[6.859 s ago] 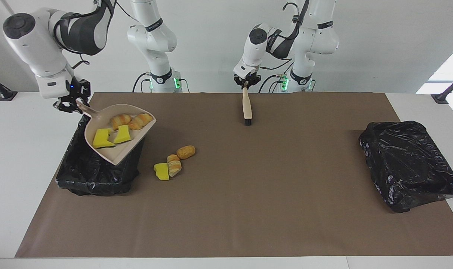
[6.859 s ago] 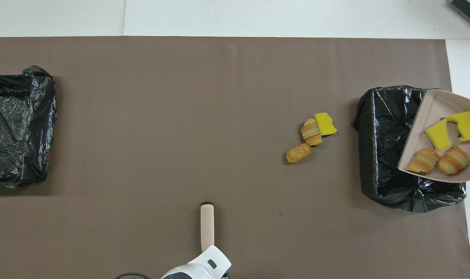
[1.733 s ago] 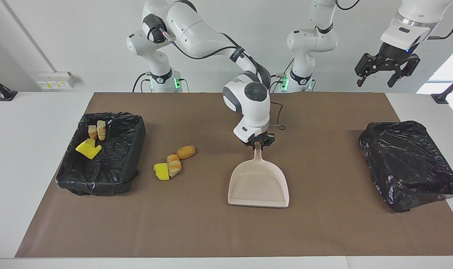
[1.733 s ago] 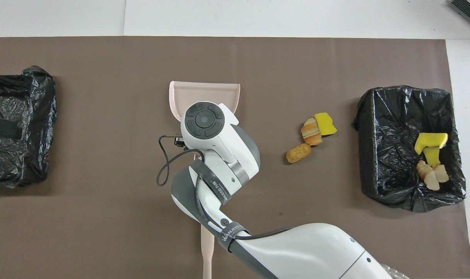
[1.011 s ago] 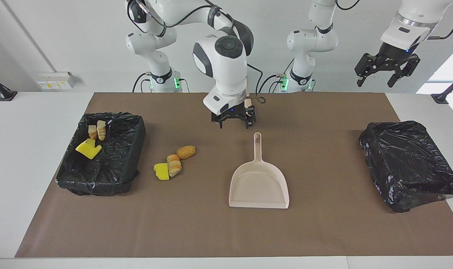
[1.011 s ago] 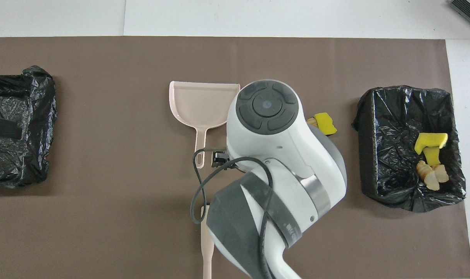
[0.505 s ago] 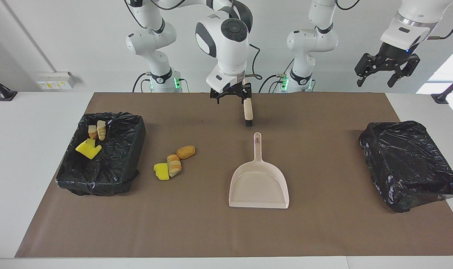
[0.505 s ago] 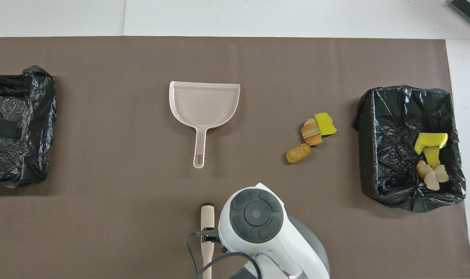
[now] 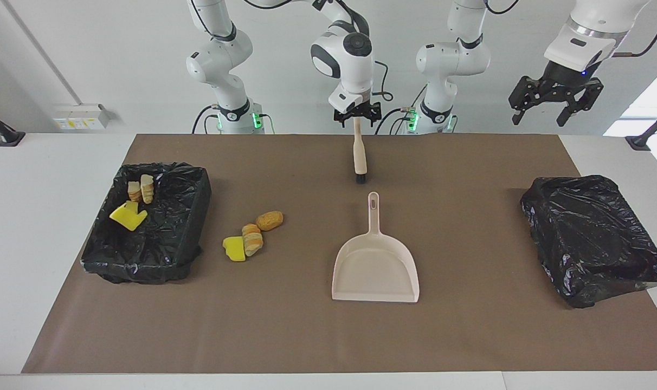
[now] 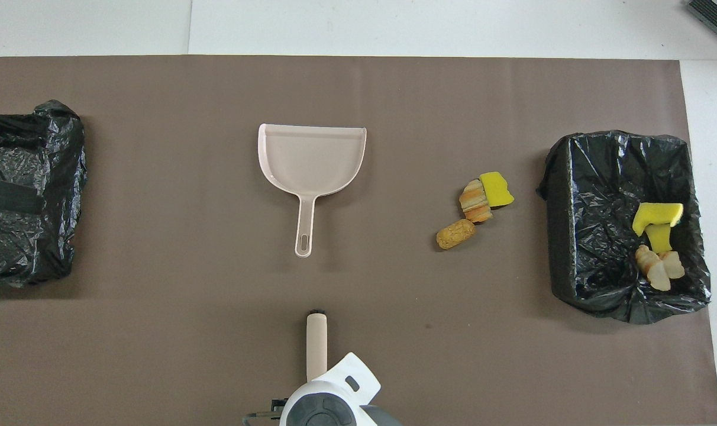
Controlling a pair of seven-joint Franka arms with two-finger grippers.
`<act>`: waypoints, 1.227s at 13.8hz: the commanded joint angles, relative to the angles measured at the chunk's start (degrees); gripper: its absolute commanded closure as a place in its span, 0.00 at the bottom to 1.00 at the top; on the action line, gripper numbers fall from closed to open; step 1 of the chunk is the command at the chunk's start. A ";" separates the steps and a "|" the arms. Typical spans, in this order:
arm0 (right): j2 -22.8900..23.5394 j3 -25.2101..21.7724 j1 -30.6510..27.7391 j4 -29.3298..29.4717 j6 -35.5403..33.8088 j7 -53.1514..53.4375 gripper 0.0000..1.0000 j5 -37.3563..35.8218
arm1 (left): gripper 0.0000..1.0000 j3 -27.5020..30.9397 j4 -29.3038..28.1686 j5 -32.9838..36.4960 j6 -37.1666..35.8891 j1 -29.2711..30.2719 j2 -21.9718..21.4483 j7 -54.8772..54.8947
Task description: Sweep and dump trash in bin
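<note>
Three pieces of trash lie on the brown mat beside the bin: a yellow sponge chunk point(image 9: 233, 248) point(image 10: 496, 189), a striped bread lump point(image 9: 252, 240) point(image 10: 474, 201) and a tan lump point(image 9: 269, 220) point(image 10: 455, 234). More pieces lie in the black-lined bin point(image 9: 193, 216) point(image 10: 562, 236): yellow chunks point(image 9: 128, 215) point(image 10: 657, 219) and bread lumps point(image 9: 140, 189) point(image 10: 659, 269). The pink dustpan point(image 9: 375, 271) point(image 10: 312, 158) lies empty on the mat's middle. The brush point(image 9: 359, 154) point(image 10: 316, 346) lies nearer to the robots than the dustpan. My right gripper point(image 9: 357, 115) is open over the brush handle's end. My left gripper point(image 9: 553, 103) waits open, high up.
A second black-bagged bin point(image 9: 594, 238) point(image 10: 27, 189) stands at the left arm's end of the table, under the raised left gripper. The brown mat point(image 9: 469, 336) covers most of the white table.
The right gripper tipped the dustpan's pieces into the bin, laid the dustpan on the mat's middle, let go and moved over the brush handle. The left gripper let go of the brush and rose.
</note>
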 commanded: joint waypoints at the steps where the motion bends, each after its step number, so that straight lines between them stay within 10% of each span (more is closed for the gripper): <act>1: 1.59 -0.19 1.83 -2.04 3.49 2.09 0.00 1.35 | 0.00 -2.53 -0.15 0.40 1.95 -0.35 -0.49 -0.40; 5: 0.45 -0.27 2.18 -4.33 3.75 2.01 0.09 1.44 | 0.00 -3.15 0.11 0.48 6.10 -0.36 0.56 -0.93; 8: 0.53 -0.19 3.76 -5.65 5.85 2.35 0.94 1.53 | 0.00 -4.38 3.88 0.40 7.59 -0.09 4.77 -1.19; 17: -3.93 -0.98 -3.60 2.17 -7.47 2.54 1.00 0.21 | 0.00 -11.31 10.40 3.91 19.19 0.70 19.63 -3.21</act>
